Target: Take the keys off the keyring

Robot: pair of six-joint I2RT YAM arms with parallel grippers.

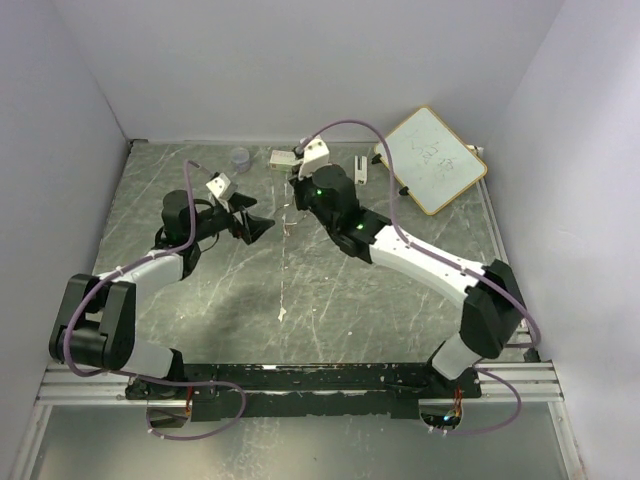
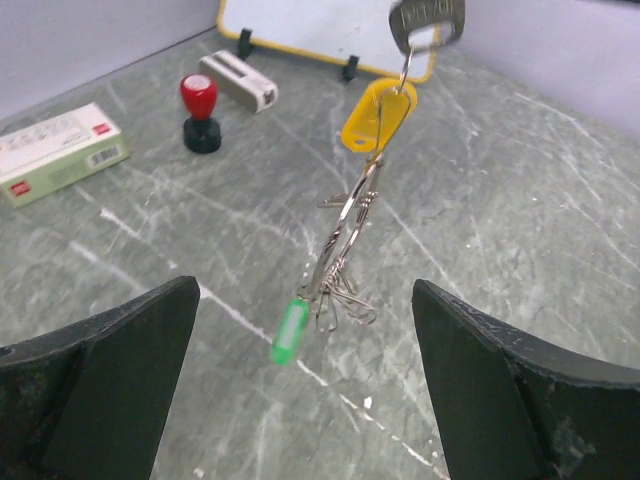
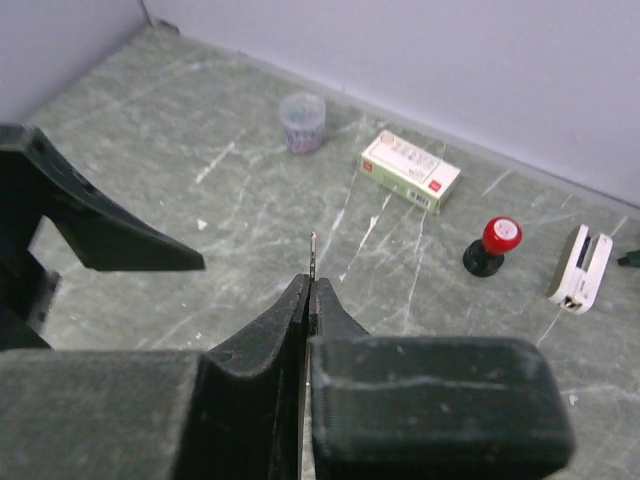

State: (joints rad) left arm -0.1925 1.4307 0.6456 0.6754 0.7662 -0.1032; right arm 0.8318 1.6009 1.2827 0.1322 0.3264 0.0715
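– Left wrist view: what hangs between the fingers?

– A small bunch dangling in the air over the tabletop (image 2: 520, 200), roughly above its middle and a little toward the far edge. At the top is a silvery key (image 2: 428, 22). Below it hangs a yellow key tag (image 2: 378, 115). Under that comes the keyring (image 2: 345, 250), thin silvery wire loops seen almost edge-on. A green key tag (image 2: 290, 332) hangs lowest. The green tag hangs clear of the surface.

– And the two hands?

– The left hand (image 2: 305, 290) is spread wide, one finger on each side of the bunch, touching nothing. The right hand (image 3: 308, 290) is pressed together on a thin metal edge that pokes up past its fingertips. I judge that edge to be the silvery key, so the whole bunch hangs from that one pinch.

– What could go wrong from here?

– The pinch looks narrow. A sideways tug from the left hand could twist the key free and drop everything. The bunch hangs loose, so a closing finger could knock it aside and close on air. The wire loops crowd together at the bottom, so the left hand might trap several at once, or a tag instead of the ring.
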